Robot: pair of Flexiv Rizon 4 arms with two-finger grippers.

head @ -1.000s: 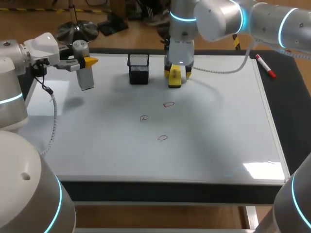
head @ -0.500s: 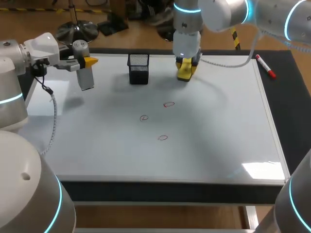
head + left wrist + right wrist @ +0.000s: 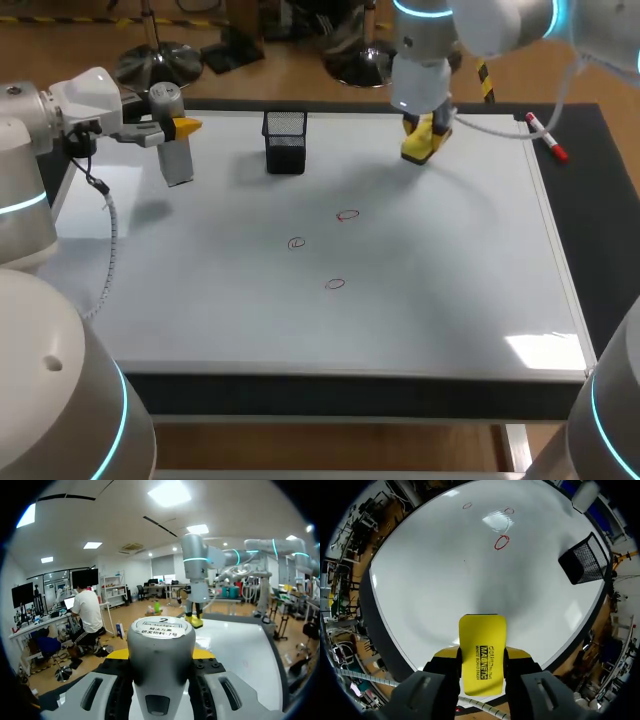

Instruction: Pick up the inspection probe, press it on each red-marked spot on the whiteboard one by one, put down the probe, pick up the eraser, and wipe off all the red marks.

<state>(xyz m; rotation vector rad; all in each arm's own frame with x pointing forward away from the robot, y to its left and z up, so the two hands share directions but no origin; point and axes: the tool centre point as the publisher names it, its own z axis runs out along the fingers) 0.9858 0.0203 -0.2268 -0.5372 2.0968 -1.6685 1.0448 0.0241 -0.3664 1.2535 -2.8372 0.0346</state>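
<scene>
The whiteboard bears three red marks, well ahead of the right gripper, which clamps the eraser lengthwise. The left gripper, farther off, grips the probe.

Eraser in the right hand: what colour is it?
The eraser is yellow with black lettering; the right wrist view shows it best.

The left arm and right arm consist of smooth rounded links in white and light grey, with a glowing cyan band at the joints. A white braided cable runs from the left wrist, and a thin white cable from the right. The left gripper and right gripper have grey moulded finger housings with oval recesses and yellow tips.
</scene>
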